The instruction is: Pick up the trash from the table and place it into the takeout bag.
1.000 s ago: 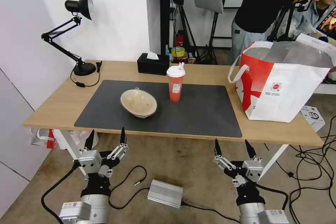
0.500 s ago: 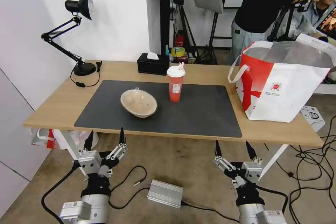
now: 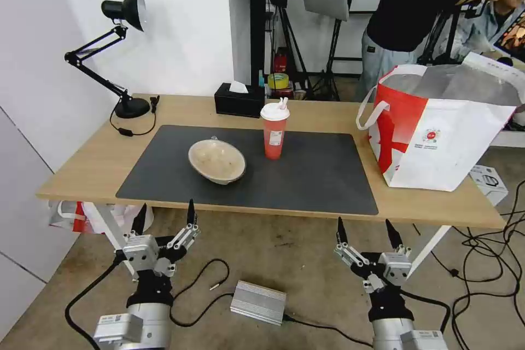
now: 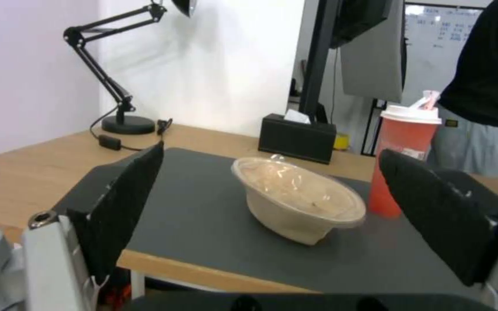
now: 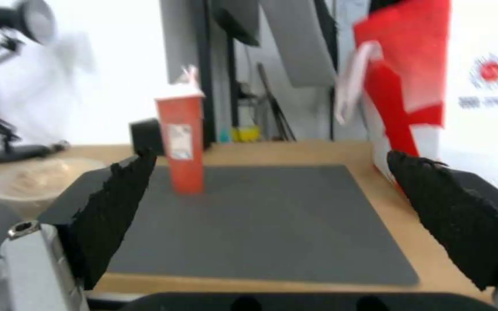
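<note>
Two open, empty grippers, left [image 3: 164, 213] and right [image 3: 365, 229], are still being held in front of the table [image 3: 82, 175], nothing being shifted, so bowl [image 3: 217, 161] and cup [image 3: 274, 131] are still being left unbagged.

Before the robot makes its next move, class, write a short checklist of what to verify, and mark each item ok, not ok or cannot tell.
1. Left gripper open, in front of the table edge: ok.
2. Right gripper open, empty: ok.
3. Shallow beige soiled bowl resting on the dark grey mat: ok.
4. Tall red translucent cup with white lid upright: ok.
5. Red-and-white takeout bag open at the top: ok.
6. Room left inside the bag: cannot tell.
</note>
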Controlling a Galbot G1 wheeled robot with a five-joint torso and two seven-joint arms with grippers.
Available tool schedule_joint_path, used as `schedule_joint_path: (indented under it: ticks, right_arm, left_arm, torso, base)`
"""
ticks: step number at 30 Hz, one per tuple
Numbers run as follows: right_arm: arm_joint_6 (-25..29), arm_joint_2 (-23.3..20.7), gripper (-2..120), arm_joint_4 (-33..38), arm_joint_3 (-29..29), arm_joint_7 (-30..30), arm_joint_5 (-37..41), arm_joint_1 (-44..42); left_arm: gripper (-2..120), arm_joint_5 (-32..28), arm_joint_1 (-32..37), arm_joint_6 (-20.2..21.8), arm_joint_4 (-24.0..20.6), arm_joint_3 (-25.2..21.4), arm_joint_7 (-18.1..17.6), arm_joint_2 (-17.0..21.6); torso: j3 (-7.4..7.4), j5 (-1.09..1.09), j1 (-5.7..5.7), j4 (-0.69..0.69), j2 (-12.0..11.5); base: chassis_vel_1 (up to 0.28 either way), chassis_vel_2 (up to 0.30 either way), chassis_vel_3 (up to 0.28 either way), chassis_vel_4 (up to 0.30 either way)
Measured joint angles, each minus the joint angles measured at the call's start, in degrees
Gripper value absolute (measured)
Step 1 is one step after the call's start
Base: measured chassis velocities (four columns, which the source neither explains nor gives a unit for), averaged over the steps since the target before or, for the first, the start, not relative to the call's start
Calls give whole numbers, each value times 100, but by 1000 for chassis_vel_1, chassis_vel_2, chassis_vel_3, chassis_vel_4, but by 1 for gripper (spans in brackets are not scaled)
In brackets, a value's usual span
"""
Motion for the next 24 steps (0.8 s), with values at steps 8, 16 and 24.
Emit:
schedule_joint_path:
  ticks: [8, 16, 24]
  right_arm:
    - [237, -125, 100, 89, 276, -691, 386, 226]
    - [257, -342, 100, 115, 509, -1032, 786, 461]
    - [37, -577, 100, 204, 601, -1109, 1176, 562]
  left_arm:
    - [100, 0, -10, 0, 6, -3, 0, -5]
    - [100, 0, -12, -1, 20, -3, 0, -17]
    - [100, 2, -9, -1, 22, 3, 0, -28]
  torso:
    - [0, 0, 0, 0, 0]
    - [0, 1, 0, 0, 0]
    - [0, 0, 0, 0, 0]
  base:
    - [0, 0, 0, 0]
    - [0, 0, 0, 0]
    - [0, 0, 0, 0]
